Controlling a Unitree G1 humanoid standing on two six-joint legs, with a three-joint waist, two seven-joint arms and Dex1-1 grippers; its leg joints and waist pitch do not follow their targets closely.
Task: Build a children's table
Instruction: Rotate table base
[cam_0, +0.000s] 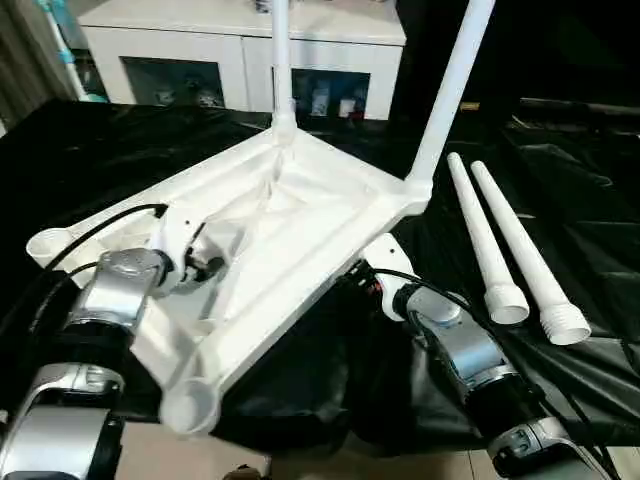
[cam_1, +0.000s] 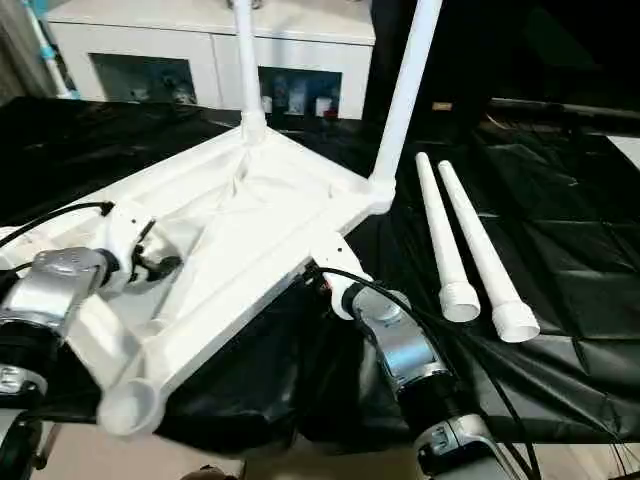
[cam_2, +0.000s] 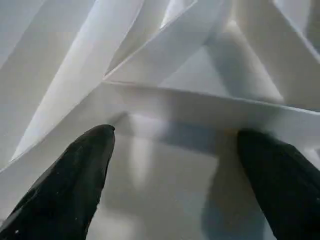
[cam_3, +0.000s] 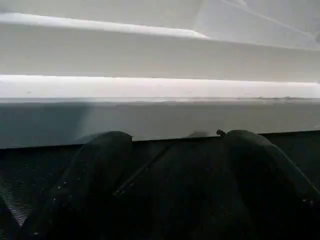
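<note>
Two grippers at the upturned tabletop (cam_0: 300, 230) on the black cloth (cam_0: 560, 200): left gripper (cam_2: 175, 150), fingers spread wide over the ribbed underside, clamping nothing; right gripper (cam_3: 175, 150), fingers parted at the near edge, grip not discernible. Two legs (cam_0: 455, 90) standing socketed at far corners; two loose legs (cam_0: 505, 235) lying alongside, near sockets (cam_0: 190, 405) unfilled. Roughly half done.

I see the white children's table (cam_0: 300, 240) upside down, ribs showing, two legs (cam_0: 452, 90) upright; two spare legs (cam_0: 525, 250) lie beside it.
</note>
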